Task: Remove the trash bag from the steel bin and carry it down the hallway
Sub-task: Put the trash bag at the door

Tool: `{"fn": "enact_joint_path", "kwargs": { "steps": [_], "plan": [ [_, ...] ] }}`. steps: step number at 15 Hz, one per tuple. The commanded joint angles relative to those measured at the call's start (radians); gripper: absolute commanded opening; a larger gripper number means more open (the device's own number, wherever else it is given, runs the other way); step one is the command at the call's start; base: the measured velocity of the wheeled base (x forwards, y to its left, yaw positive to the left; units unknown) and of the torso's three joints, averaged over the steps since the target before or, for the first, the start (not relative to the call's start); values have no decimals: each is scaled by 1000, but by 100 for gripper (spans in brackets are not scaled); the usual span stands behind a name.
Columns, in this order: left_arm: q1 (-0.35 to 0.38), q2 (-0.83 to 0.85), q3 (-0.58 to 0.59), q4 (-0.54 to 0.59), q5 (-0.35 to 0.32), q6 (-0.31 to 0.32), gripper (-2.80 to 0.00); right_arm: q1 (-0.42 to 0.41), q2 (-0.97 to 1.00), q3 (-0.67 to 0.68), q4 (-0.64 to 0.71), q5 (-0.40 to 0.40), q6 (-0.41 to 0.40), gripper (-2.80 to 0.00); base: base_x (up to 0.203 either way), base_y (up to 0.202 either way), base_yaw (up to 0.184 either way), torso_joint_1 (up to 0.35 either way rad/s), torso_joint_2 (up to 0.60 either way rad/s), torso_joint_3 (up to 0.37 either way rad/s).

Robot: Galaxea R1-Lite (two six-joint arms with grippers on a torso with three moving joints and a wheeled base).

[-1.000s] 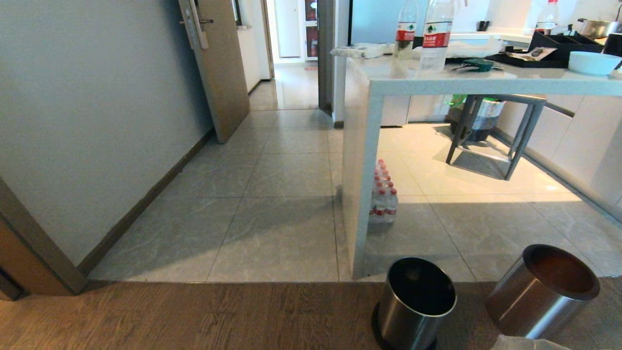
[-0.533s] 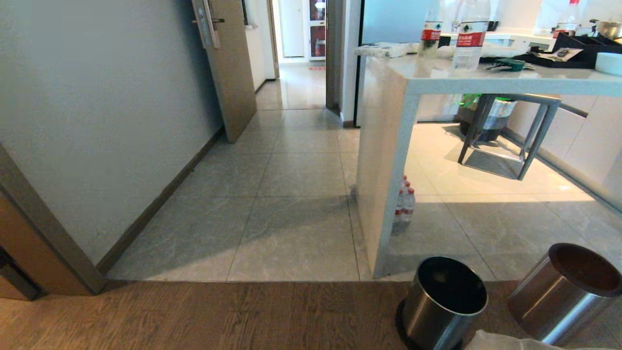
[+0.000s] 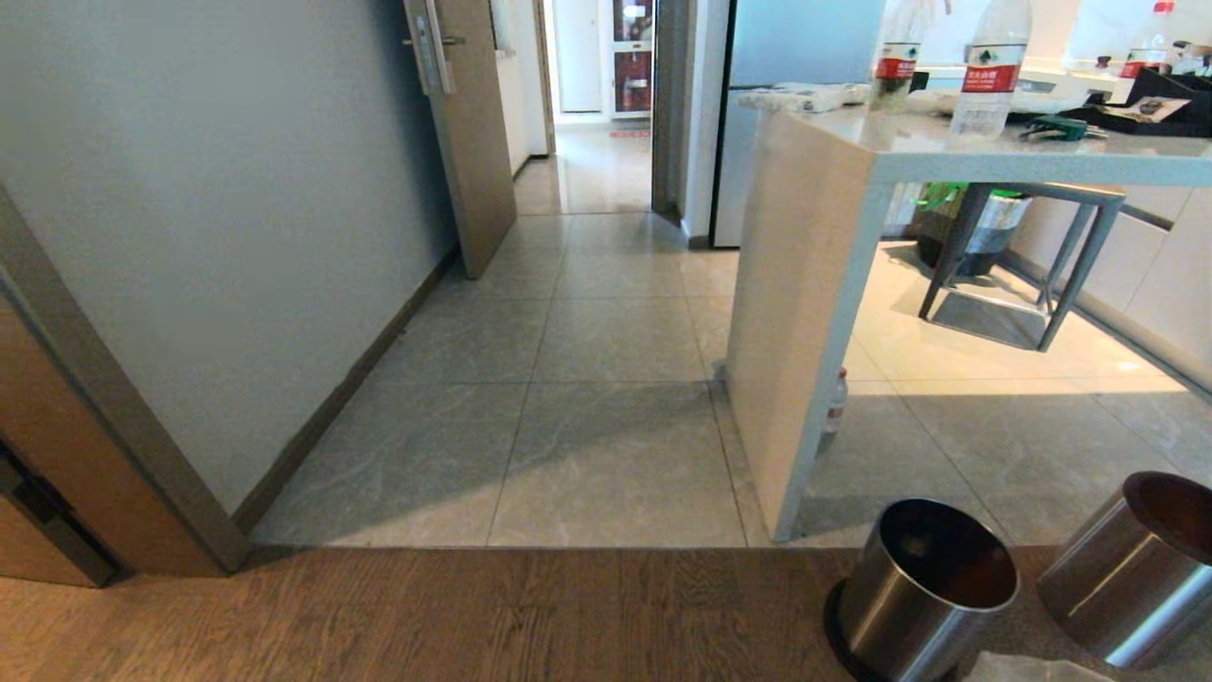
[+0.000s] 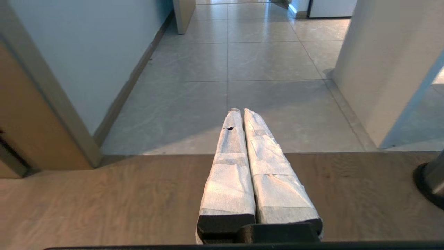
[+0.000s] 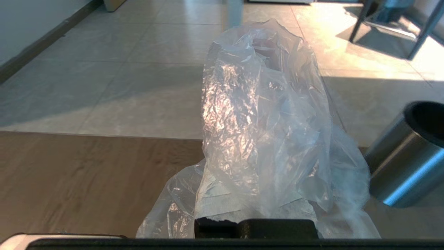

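Above the wood floor, right tool (image 5: 256, 208) clamped on trash bag (image 5: 263, 121), left tool (image 4: 241, 114) closed, empty

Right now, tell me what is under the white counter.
Under the white counter stand a metal stool and a dark bin with a green liner behind it. The counter's end panel hides all but one water bottle.

Wood floor (image 3: 426, 616) bears two steel bins (image 3: 923, 592).
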Motion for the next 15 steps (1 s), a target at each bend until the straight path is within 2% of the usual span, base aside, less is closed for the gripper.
{"fn": "enact_joint_path", "kwargs": {
  "steps": [1, 9, 15],
  "plan": [
    [0, 0, 0, -1, 1, 0, -280, -2, 2, 0, 0, 1, 0, -280, 0, 196, 0, 0, 2, 2],
    [0, 0, 0, 0, 1, 1, -280, -1, 2, 0, 0, 1, 0, -280, 0, 189, 1, 4, 2, 2],
    [0, 0, -2, 3, -1, 4, -280, -1, 1, 0, 0, 1, 0, -280, 0, 17, 0, 1, 0, 0]
  ]
}}
